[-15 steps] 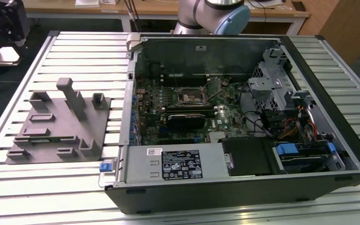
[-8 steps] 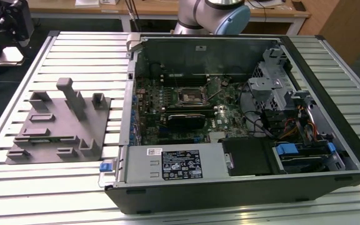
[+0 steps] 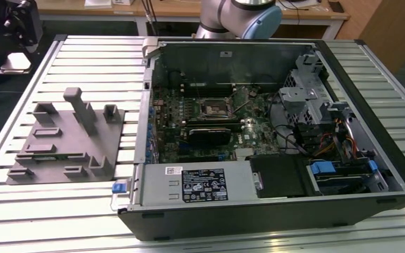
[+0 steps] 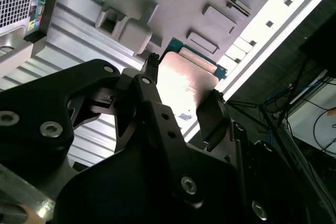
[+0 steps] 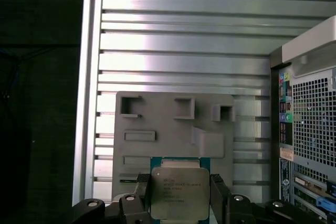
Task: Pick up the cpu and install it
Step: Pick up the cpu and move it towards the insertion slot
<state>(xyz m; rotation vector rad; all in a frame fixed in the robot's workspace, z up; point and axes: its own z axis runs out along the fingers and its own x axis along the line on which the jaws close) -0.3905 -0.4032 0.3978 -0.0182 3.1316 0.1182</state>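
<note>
2 dark fingers of the end effector are pinching the cpu by opposite edges, so it's clamped onto the chip rather than spread. In the first wrist view the cpu's pale silvery top faces the camera, with a thin green border showing around it and some print too small to make out. The second wrist view catches it at a slant, glare washing over the metal top, with 1 finger on each side of it.

Behind the chip in both wrist views is the grey tray with its raised blocks and pockets. It lies flat on the slatted metal tabletop. I can't tell for sure how far the cpu is from the tray, but it isn't sitting in any pocket.

In the exterior view the tray sits at the exterior view's left, just beside the open computer case, which takes up the middle and right of the frame. The dark square socket with its metal frame is near the centre of the motherboard, and the white-labelled box fills the case's lower left corner. The arm shows at the top edge.
</note>
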